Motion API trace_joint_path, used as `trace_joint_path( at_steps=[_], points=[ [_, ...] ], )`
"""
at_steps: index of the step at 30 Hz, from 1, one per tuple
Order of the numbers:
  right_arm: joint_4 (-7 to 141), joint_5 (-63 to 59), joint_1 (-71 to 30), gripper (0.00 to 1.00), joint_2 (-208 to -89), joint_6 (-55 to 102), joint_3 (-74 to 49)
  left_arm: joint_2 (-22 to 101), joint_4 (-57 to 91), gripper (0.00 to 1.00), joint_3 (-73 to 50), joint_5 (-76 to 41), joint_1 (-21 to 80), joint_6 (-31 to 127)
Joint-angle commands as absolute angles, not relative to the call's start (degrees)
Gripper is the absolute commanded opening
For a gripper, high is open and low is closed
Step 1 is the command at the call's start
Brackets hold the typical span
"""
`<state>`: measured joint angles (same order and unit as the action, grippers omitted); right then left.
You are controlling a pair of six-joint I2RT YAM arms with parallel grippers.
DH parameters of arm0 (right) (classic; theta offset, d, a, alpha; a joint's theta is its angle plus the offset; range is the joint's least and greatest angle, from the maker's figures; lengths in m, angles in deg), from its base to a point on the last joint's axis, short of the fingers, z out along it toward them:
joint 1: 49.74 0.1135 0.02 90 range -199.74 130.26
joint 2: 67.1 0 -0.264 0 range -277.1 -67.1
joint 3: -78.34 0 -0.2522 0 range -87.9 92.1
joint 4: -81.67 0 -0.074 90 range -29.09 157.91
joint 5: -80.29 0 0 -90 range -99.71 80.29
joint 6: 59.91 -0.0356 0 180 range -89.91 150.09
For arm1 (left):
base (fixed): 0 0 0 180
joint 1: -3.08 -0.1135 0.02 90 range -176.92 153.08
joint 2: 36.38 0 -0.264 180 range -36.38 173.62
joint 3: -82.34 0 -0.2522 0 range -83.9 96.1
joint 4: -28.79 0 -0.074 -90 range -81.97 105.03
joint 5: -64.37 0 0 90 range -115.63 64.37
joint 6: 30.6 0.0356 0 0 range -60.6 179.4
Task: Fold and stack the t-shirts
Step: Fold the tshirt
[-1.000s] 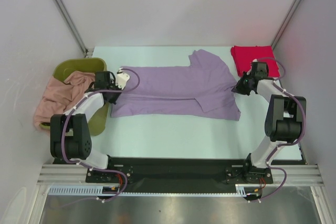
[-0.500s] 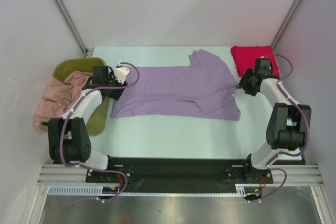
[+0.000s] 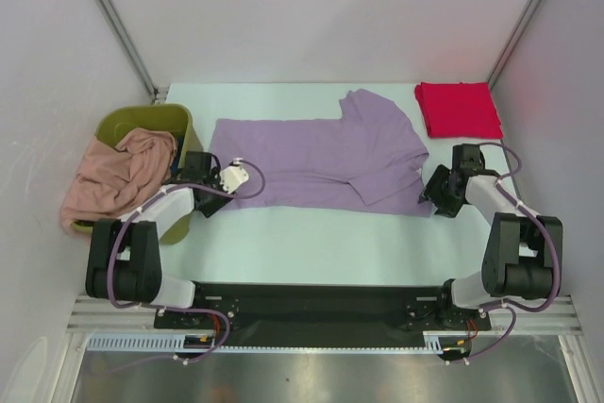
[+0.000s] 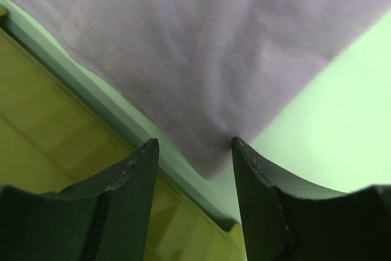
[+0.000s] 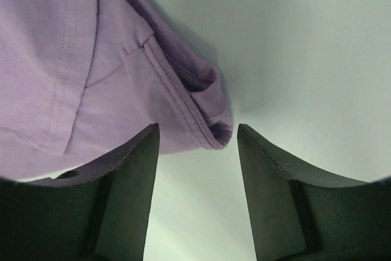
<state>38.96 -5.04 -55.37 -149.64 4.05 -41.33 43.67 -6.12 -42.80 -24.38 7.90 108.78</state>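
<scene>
The lavender-purple t-shirt (image 3: 321,162) lies spread sideways on the table, its far half folded over the near half. My left gripper (image 3: 211,193) hovers open at its near-left corner (image 4: 211,151), which shows just beyond the fingertips (image 4: 142,154). My right gripper (image 3: 436,197) is open at the near-right corner, where a doubled hem (image 5: 214,129) lies in front of the gap. Neither gripper holds cloth. A folded bright red t-shirt (image 3: 460,109) rests at the back right. The salmon-pink t-shirt (image 3: 118,176) hangs crumpled out of the bin.
The olive-green bin (image 3: 142,120) stands at the left table edge, its wall (image 4: 55,151) close beside my left fingers. White enclosure walls stand on three sides. The pale green table (image 3: 321,243) shows between the shirt and the arm bases.
Both grippers have opened and let go of the lavender shirt's far edge. Each arm has drawn back toward the near edge and now stands at a near corner of the shirt.
</scene>
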Motion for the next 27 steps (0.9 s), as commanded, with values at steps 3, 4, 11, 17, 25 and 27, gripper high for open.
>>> trace_joint_path(
  at_steps=[3,4,11,17,25,27],
  points=[
    [42.16,-3.90,-55.63,0.55,-153.40,1.62,-42.28,49.75,-0.18,0.56,-41.80,-28.36,8.26,111.17],
    [42.24,-4.25,-55.80,0.46,-153.67,1.44,-42.63,50.54,0.69,0.55,-42.06,-28.53,8.44,111.17],
    [40.67,-4.78,-59.76,0.00,-151.48,1.70,-44.48,53.10,-1.14,0.01,-42.24,-26.08,9.23,109.41],
    [34.09,-7.42,-66.26,0.00,-143.68,3.55,-45.18,42.48,-12.73,0.00,-44.08,-19.23,9.32,110.37],
    [30.55,-9.26,-69.69,0.06,-134.87,-0.75,-47.55,30.60,-27.24,0.03,-49.70,-13.15,11.43,109.23],
    [30.64,-9.62,-70.22,0.47,-134.08,-1.81,-47.73,29.89,-29.34,0.32,-50.15,-12.80,11.43,109.49]
  ],
)
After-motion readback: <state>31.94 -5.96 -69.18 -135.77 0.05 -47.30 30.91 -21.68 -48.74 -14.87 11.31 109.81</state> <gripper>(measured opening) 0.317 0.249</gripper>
